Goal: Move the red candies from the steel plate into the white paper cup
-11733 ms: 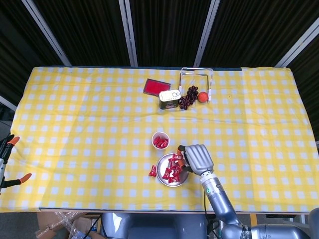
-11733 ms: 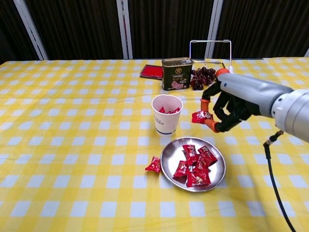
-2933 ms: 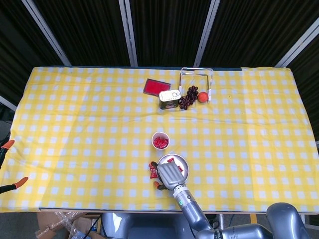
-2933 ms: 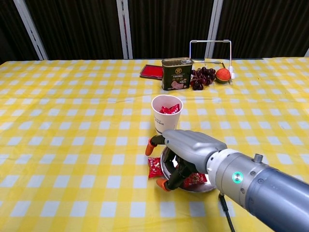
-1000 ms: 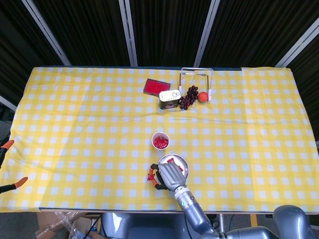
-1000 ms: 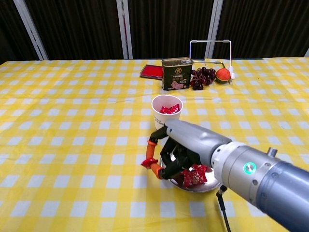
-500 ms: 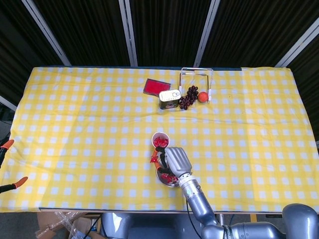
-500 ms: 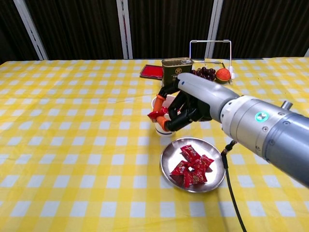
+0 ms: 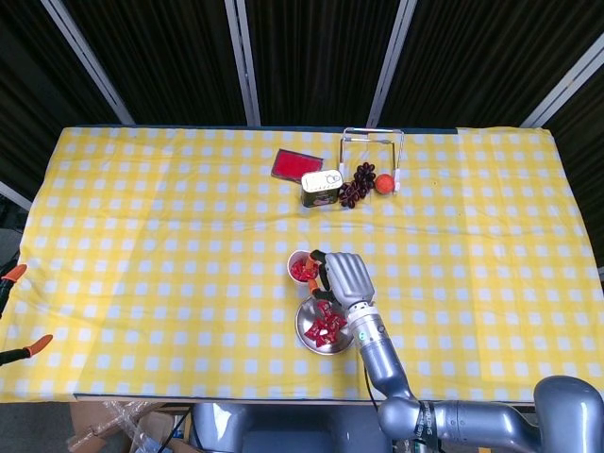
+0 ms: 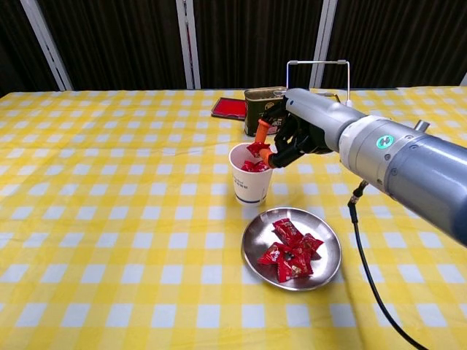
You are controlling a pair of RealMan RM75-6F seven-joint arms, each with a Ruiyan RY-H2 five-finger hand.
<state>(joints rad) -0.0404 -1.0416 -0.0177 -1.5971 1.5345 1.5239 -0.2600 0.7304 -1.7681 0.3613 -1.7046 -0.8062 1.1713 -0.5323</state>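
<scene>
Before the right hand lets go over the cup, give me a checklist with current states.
1. Right hand above white paper cup: ok.
2. Red candy pinched in the fingertips: ok.
3. Candy over the cup's opening: ok in the chest view.
4. Cup upright, room left inside: upright ok; room ok.
5. Steel plate clear of the hand, candies remaining: ok.
6. Left hand out of the way: ok.

Head view: high, looking down, far. Chest view: low, forward, near. Shared: tabletop point(image 9: 142, 236).
</scene>
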